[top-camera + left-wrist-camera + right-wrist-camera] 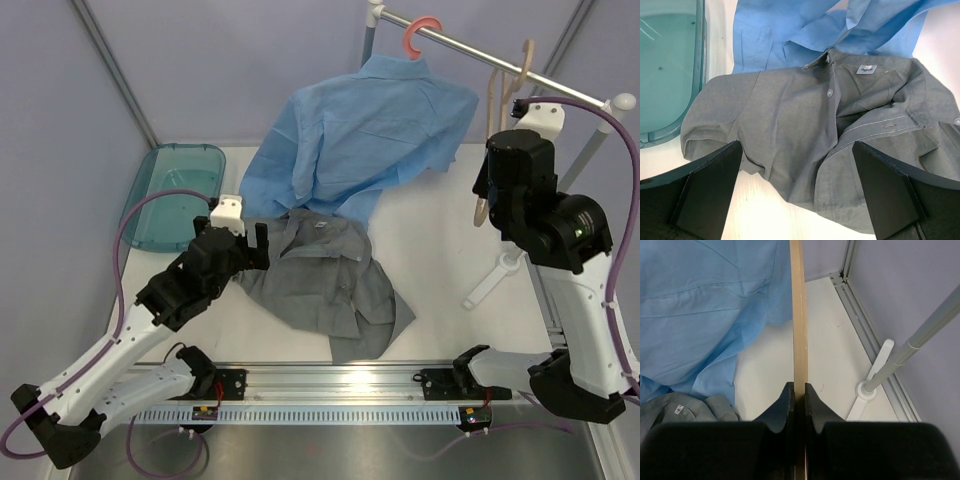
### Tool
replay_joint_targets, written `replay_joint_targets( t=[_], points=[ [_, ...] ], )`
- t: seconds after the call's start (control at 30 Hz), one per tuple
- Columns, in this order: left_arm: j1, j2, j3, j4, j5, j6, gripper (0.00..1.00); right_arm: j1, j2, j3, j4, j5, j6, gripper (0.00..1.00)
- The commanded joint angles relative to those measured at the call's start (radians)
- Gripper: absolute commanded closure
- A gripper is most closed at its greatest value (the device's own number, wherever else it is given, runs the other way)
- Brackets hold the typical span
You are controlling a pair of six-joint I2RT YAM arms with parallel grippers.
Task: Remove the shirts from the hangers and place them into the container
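Note:
The grey shirt point(330, 285) lies crumpled on the table, off any hanger. My left gripper point(797, 150) hovers open over its near-left edge point(790, 115), both fingers apart from the cloth. The light blue shirt point(370, 140) hangs by its collar under the coral-pink hanger point(422, 33) on the rail, and its lower part drapes onto the table and the grey shirt. My right gripper point(799, 387) is shut on the bare tan hanger point(798, 315), whose hook point(520, 65) is at the rail. The teal container point(175, 195) sits at the far left with no cloth in it.
The grey metal rail point(480, 50) runs across the back right, and its stand's white foot point(490, 280) rests on the table by the right arm. Grey walls enclose the table. An aluminium track point(340, 385) runs along the near edge.

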Motion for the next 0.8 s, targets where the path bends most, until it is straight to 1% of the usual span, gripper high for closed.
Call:
replay_joint_targets(
  t=[0.0,0.17,0.27,0.43,0.57,0.77],
  points=[
    [0.016,-0.023,-0.010,0.027,-0.017,0.023,0.01,-0.063,0.021,0.020,0.101,-0.095,-0.060,1.00],
    [0.034,-0.033,-0.021,0.023,-0.008,0.023,0.01,-0.179,0.050,0.026,0.123,-0.183,-0.091,1.00],
    [0.040,-0.045,-0.025,0.025,-0.008,0.023,0.01,-0.207,0.070,0.032,0.123,-0.192,-0.097,1.00],
    [0.051,-0.039,-0.027,0.026,-0.005,0.023,0.01,-0.230,0.081,0.018,0.138,-0.224,-0.097,1.00],
    [0.056,-0.028,-0.025,0.022,0.008,0.023,0.01,-0.245,0.059,-0.038,0.153,-0.304,-0.095,1.00],
    [0.060,-0.046,-0.027,0.022,0.005,0.020,0.01,-0.250,0.048,-0.088,0.146,-0.338,-0.088,1.00]
  ],
)
